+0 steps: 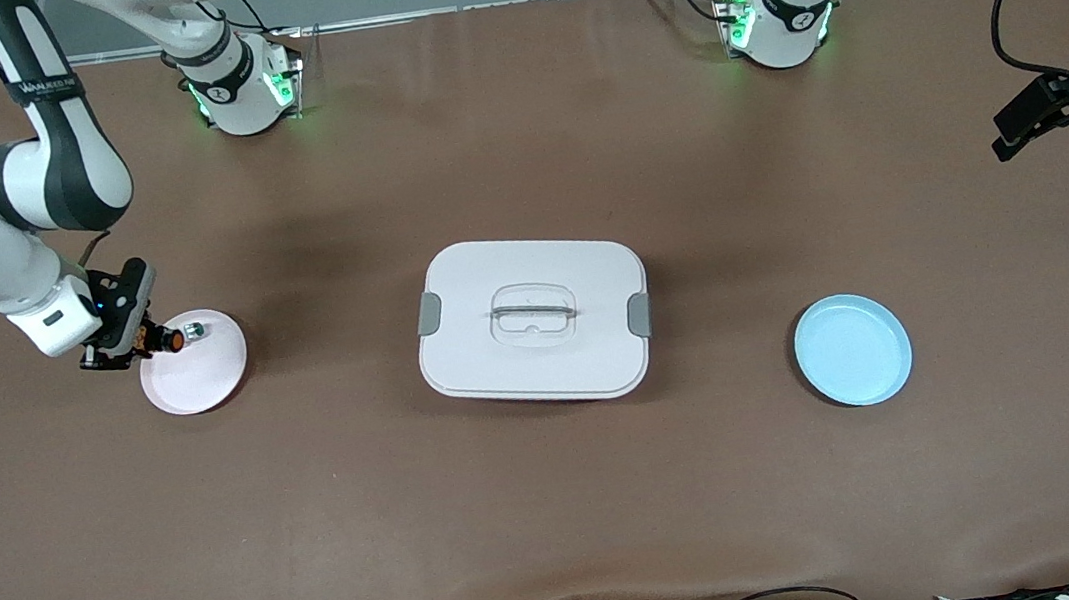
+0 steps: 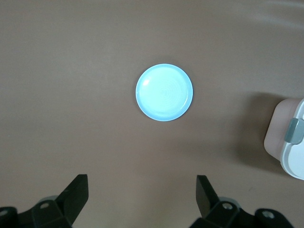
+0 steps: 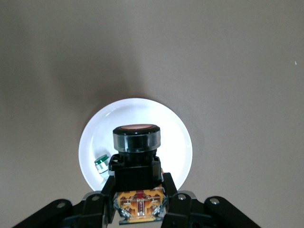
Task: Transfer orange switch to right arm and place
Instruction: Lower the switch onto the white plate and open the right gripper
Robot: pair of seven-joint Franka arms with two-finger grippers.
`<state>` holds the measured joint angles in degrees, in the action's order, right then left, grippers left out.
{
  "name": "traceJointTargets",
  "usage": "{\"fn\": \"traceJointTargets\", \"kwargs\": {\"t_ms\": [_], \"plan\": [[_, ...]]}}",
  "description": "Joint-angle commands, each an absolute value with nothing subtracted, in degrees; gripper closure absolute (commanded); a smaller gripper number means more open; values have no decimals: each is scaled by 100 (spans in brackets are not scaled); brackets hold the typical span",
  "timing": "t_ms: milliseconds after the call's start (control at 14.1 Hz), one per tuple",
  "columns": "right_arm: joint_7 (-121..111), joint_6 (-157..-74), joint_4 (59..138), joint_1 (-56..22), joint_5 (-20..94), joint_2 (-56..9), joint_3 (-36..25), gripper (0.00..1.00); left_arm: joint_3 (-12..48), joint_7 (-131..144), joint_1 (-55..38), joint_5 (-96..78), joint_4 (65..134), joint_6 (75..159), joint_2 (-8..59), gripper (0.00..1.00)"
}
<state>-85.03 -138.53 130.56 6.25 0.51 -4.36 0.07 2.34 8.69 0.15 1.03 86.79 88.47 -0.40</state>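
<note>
Switch first: your orange switch [image 3: 136, 161] is a stubby push-button with a round orange cap ringed by a clear collar, a black blocky body under it, and an orange base with silvery terminals where the fingers bite. You have it clamped in the right gripper [image 1: 132, 341], the jaws closed on that base, cap pointing away from the wrist. Taking the pink plate [image 1: 207, 383] as your landmark, the switch hangs over roughly the plate's middle. On that same plate, just beside the held switch, lies a small white-and-silver switch with a green tip [image 3: 101, 164]. The white lidded box [image 1: 533, 318] sits well apart from the pink plate, toward the left arm's end of the table, and the light blue plate [image 1: 852, 349] lies farther still that way. Your left gripper [image 2: 142, 197] waits up in the air with its fingers spread wide and nothing between them, looking down on the blue plate.
</note>
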Motion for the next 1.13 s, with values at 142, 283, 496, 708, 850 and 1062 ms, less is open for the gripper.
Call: {"fn": "traceJointTargets", "kwargs": {"t_ms": [142,283,496,708,850,1062], "plan": [[-8735,-14404,13140,896,-123,-895,97,100,132,729,-53,53,8868,8771,-342,0],[-8815,-14677,13148,975,-123,-1098,97,100,132,729,-53,53,9026,8771,-491,0],[-8912,-14853,13148,1002,-123,-1344,97,100,132,729,-53,70,9132,8772,-597,0],[-8912,-14924,13157,967,-123,-1459,97,100,149,721,-27,79,9123,8780,-571,0],[-8912,-15063,13210,967,-123,-1511,105,100,176,721,-35,79,9123,8780,-571,0],[-8912,-15336,13315,958,-114,-1599,105,100,193,721,-61,88,9123,8780,-536,0]]}}
